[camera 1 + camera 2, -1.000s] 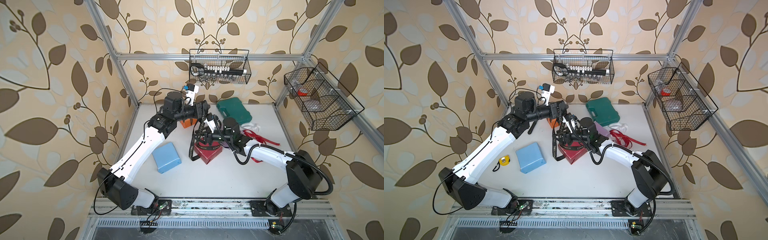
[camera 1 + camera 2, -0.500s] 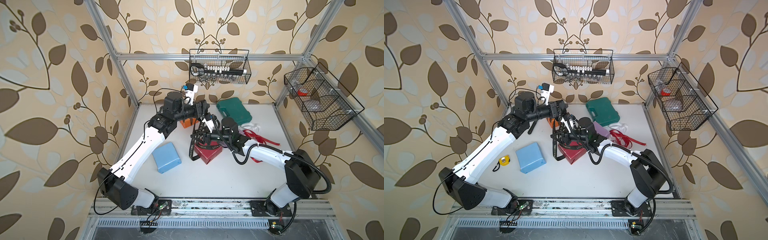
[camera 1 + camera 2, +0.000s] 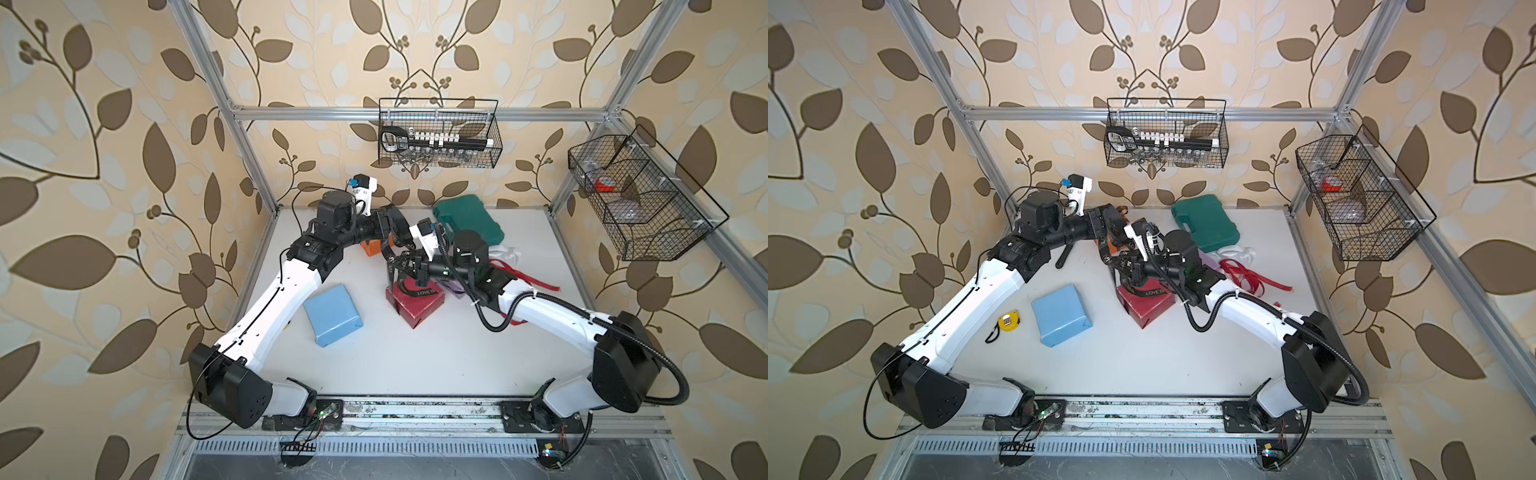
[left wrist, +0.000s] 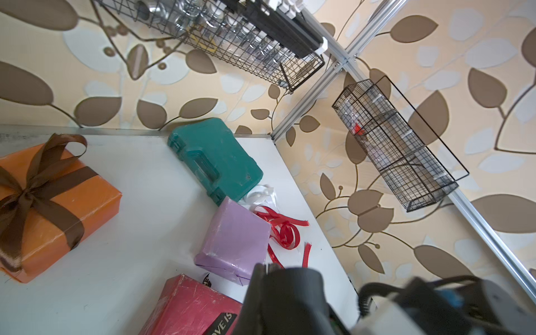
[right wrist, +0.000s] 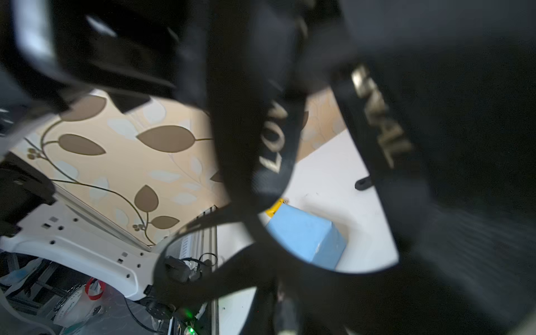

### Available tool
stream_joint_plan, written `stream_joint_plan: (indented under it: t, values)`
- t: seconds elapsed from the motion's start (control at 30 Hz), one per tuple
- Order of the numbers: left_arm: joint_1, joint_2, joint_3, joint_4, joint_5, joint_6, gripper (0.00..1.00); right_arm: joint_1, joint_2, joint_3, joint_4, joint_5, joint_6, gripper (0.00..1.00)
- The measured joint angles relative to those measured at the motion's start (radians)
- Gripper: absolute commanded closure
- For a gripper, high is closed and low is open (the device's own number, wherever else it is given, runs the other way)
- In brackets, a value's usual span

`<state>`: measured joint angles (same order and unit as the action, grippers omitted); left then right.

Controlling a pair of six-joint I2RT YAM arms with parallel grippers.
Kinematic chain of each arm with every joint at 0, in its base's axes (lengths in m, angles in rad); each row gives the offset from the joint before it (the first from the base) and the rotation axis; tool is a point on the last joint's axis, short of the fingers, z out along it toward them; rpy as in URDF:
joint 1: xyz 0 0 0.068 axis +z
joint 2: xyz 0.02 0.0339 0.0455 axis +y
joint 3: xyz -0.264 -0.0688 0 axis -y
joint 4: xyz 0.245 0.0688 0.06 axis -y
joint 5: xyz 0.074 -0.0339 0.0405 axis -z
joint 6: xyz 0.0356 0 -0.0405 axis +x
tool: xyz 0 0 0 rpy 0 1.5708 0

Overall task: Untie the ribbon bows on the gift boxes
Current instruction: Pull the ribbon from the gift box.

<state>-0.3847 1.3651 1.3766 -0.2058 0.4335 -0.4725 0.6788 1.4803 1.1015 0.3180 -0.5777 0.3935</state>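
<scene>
Your left gripper (image 3: pixel 398 237) and right gripper (image 3: pixel 406 266) both pinch the black lettered ribbon (image 3: pixel 424 293) above the dark red box (image 3: pixel 419 311). The lilac box (image 4: pixel 237 235), loose red ribbon (image 3: pixel 528 278) and green case (image 3: pixel 467 224) crowd beside.

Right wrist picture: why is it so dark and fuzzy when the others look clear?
Right wrist view: the black ribbon hangs close to the lens, blurred and covering much of the picture; the blue box behind is sharper. Left wrist view: only the near right arm is blurred. Both top views: bright and sharp.

The black ribbon (image 3: pixel 424 293) reads "LOVE IS" in pale letters.
</scene>
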Motion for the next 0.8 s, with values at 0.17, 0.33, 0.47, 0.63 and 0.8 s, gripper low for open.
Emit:
stream_joint_plan:
  t: [0.17, 0.33, 0.47, 0.63, 0.8]
  values:
    - [0.013, 0.001, 0.000, -0.023, 0.002, 0.002, 0.01, 0.000, -0.050, 0.063, 0.002, -0.021, 0.014, 1.00]
    - [0.020, 0.002, -0.009, -0.039, -0.019, 0.001, 0.01, 0.000, -0.080, 0.126, -0.014, -0.031, 0.021, 1.00]
    - [0.027, 0.000, -0.045, -0.048, -0.038, 0.001, 0.01, 0.000, -0.105, 0.152, -0.030, -0.033, 0.020, 1.00]
    - [0.027, -0.010, -0.132, -0.059, -0.050, -0.002, 0.01, 0.002, -0.110, 0.152, -0.041, -0.034, 0.022, 1.00]
    - [0.027, -0.016, -0.223, -0.087, -0.051, -0.003, 0.01, 0.023, -0.102, 0.152, -0.048, -0.037, 0.025, 1.00]
